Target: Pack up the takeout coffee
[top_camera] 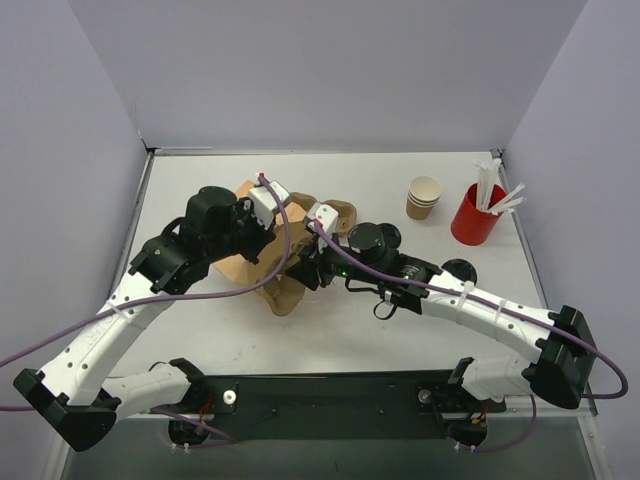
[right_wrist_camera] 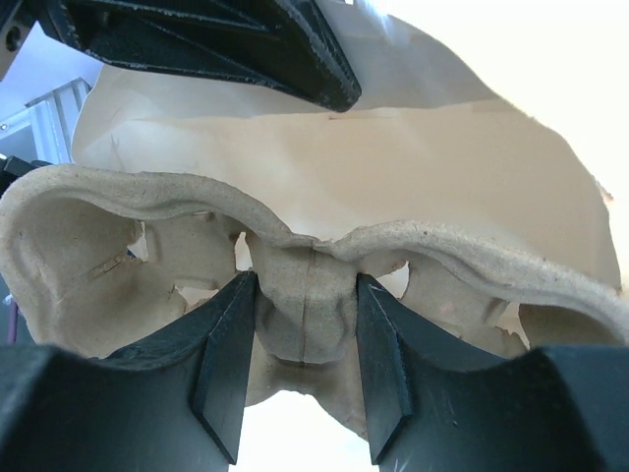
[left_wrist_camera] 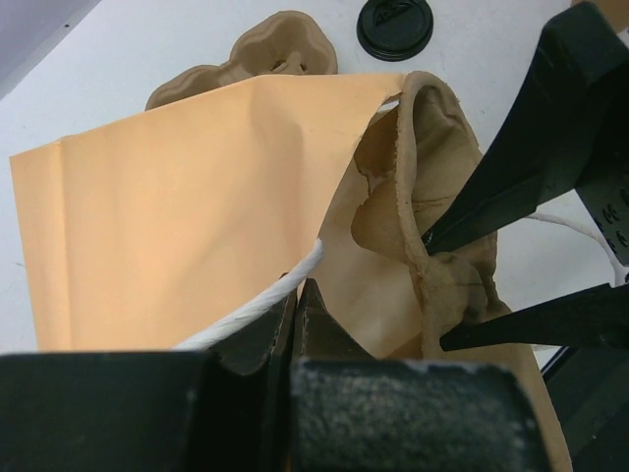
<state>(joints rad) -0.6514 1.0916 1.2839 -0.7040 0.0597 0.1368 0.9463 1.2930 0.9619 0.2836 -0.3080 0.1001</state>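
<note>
Right gripper (right_wrist_camera: 303,329) fingers pinch the central ridge of the brown pulp carrier (right_wrist_camera: 462,258), one pressed to each side. Just beside the carrier, the left gripper (left_wrist_camera: 295,310) is pressed together on the white cord handle (left_wrist_camera: 263,298) of a tan paper bag (left_wrist_camera: 177,216), whose open mouth meets the carrier's rim. A stack of paper cups (top_camera: 424,197) stands upright on the table, well apart from the carrier to its far right. A red cup (top_camera: 474,220) with white straws (top_camera: 495,185) stands farther from the carrier on that side. A black lid (top_camera: 459,270) lies to the carrier's right.
</note>
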